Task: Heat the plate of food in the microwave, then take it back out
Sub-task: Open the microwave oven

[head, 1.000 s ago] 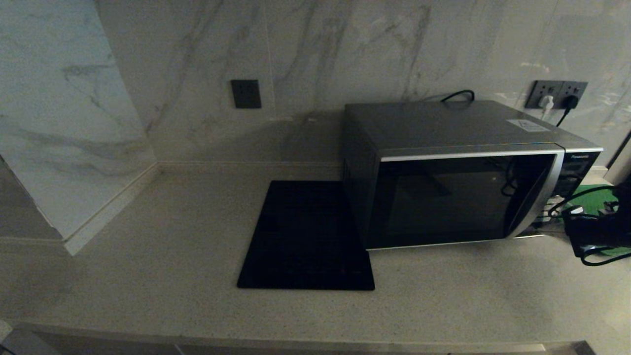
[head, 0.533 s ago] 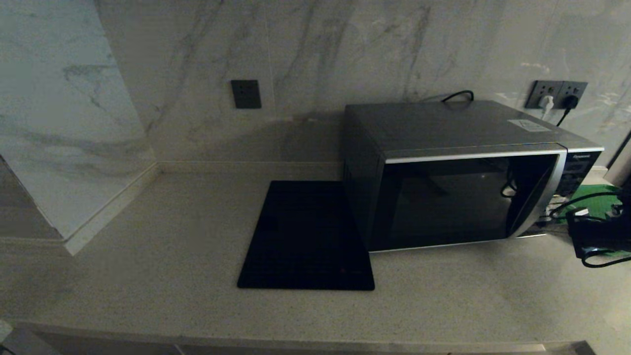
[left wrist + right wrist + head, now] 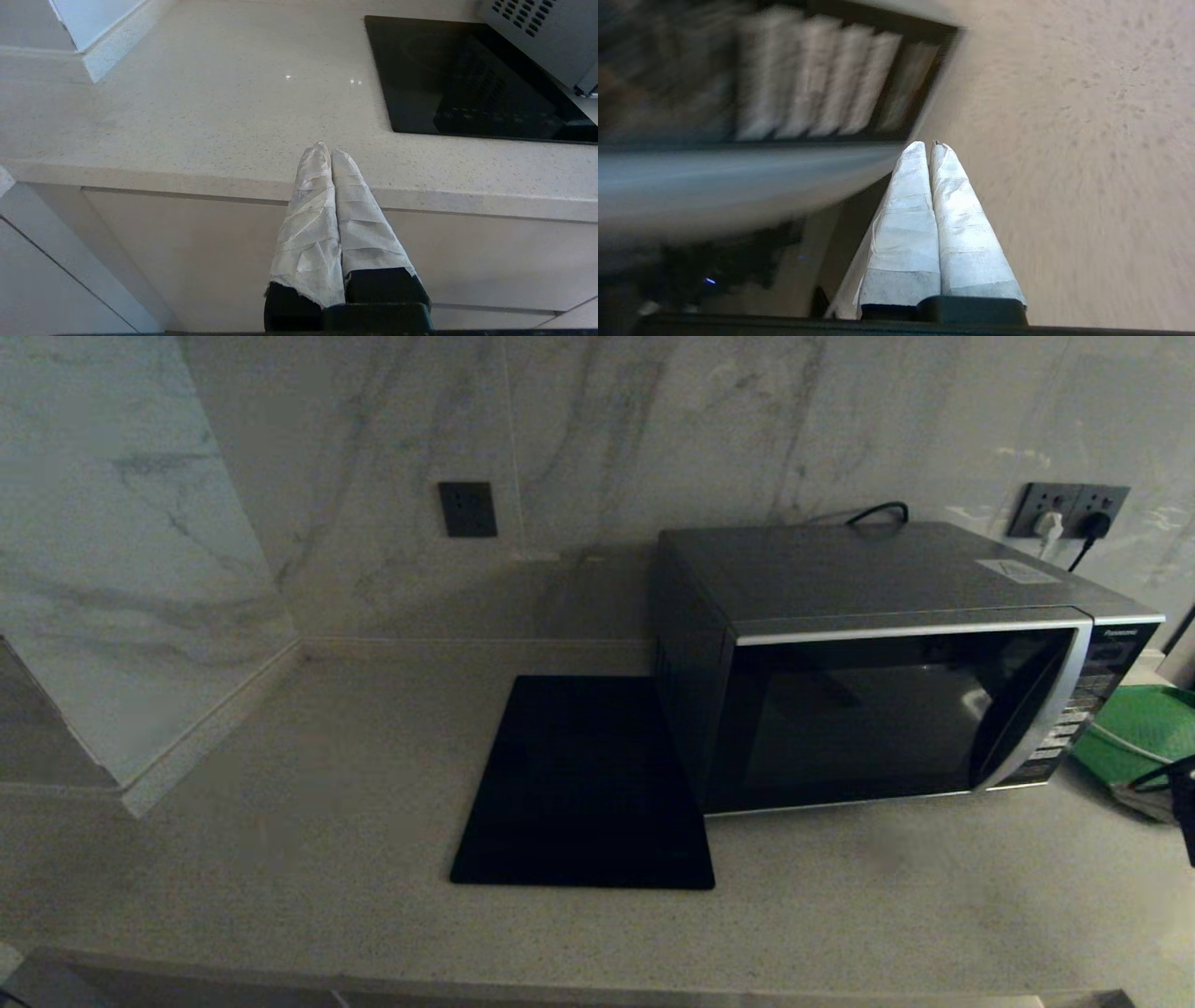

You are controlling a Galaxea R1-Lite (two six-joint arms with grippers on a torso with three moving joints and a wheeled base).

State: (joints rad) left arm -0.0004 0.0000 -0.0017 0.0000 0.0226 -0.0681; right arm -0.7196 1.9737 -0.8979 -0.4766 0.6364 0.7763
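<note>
The microwave (image 3: 896, 663) sits on the desk (image 3: 327, 821) with its dark door (image 3: 868, 719) fully closed. A second ago that door looked a touch ajar, with the right arm and its cables right up against the button panel (image 3: 1074, 719). Now that arm has pulled away, and in the head view only a dark sliver of it remains at the right edge (image 3: 1186, 803). The right tool (image 3: 930, 145) shows in its own wrist view with the wrapped fingers pressed together on nothing, close by the microwave's lower front corner and above the bare desk, the picture smeared by motion.

Where is the plate of food? It cannot be seen in any view. It may be inside behind the dark glass, but nothing can be made out through the door. With the arm gone, the green tray (image 3: 1134, 733) beside the microwave is uncovered, and no plate is visible on the part that shows.

The left tool (image 3: 329, 154) is parked low, in front of the desk's edge, its fingers also pressed together and empty. The black mat (image 3: 583, 784) lies flat, touching the microwave's left side.

My read: the door has just been pushed shut and the arm is backing off. That would put us either just before the heating step or right at the close.
</note>
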